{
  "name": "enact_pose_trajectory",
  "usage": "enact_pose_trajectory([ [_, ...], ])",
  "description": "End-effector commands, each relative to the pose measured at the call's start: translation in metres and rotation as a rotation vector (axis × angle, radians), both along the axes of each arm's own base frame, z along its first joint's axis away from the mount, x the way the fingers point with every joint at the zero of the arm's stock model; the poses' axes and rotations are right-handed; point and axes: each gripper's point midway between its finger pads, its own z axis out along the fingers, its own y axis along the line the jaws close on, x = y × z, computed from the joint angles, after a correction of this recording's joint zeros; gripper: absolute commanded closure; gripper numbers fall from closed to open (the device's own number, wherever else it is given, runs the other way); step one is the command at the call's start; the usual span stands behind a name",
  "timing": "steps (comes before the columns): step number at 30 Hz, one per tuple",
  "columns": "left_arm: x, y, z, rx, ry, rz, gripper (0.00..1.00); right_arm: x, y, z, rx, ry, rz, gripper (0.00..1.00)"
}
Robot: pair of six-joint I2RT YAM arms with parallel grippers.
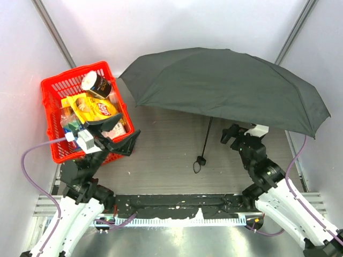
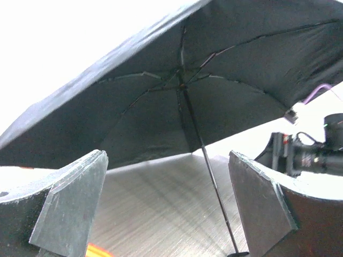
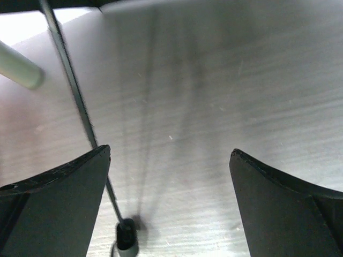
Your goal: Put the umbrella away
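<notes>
– So where does the umbrella (image 1: 225, 85) sit?
– Spread fully open on the worktop (image 1: 161, 166). Its canopy lies beyond both claws, and the thin shaft (image 1: 208, 134) slants down just left of the right claw (image 1: 229, 134), with the handle (image 1: 201, 159) between the two.
– And the claws?
– The left claw (image 1: 126, 129) gapes wide and holds nothing, with a red basket (image 1: 51, 91) of snack packets right alongside it. The right claw is equally wide and empty.

The brushed-metal bench (image 1: 161, 155) carries a red basket (image 1: 51, 101) of packaged goods at its left and an open umbrella (image 1: 225, 85) across the back, canopy tilted, its edge near the basket, its handle (image 1: 201, 159) and wrist loop (image 1: 197, 168) resting on the bare middle
</notes>
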Motion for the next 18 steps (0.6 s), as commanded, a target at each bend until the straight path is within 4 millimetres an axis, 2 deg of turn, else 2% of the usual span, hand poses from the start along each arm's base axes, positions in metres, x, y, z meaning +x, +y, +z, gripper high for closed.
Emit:
enact_pose_trajectory([
  [1,0.001,-0.014,0.014,0.089,0.028,-0.059,0.00,0.008,-0.007,-0.005,0.007,0.038,-0.093,0.03],
  [4,0.011,-0.013,0.028,0.021,0.066,-0.047,0.00,0.014,-0.013,-0.006,-0.014,0.054,-0.148,0.03],
  [8,0.035,-0.009,0.044,-0.180,0.270,-0.032,0.00,0.021,-0.011,-0.010,0.056,0.066,-0.200,0.02],
  [10,0.052,-0.008,0.041,-0.270,0.409,-0.010,0.00,0.023,-0.001,-0.012,0.111,0.079,-0.175,0.02],
  [12,0.073,0.002,0.019,-0.404,0.664,0.090,0.00,0.021,0.005,-0.011,0.175,0.084,-0.158,0.02],
  [13,0.075,0.003,0.020,-0.392,0.704,0.112,0.00,0.019,0.013,-0.008,0.192,0.087,-0.114,0.02],
  [14,0.076,-0.005,0.021,-0.330,0.688,0.087,0.00,0.016,0.016,-0.001,0.193,0.069,-0.079,0.02],
  [15,0.072,-0.025,0.026,-0.294,0.658,-0.033,0.00,0.015,0.018,0.003,0.191,0.058,-0.054,0.02],
  [18,0.066,-0.065,0.047,-0.298,0.540,-0.303,0.00,0.007,0.015,0.024,0.161,-0.045,0.002,0.02],
])
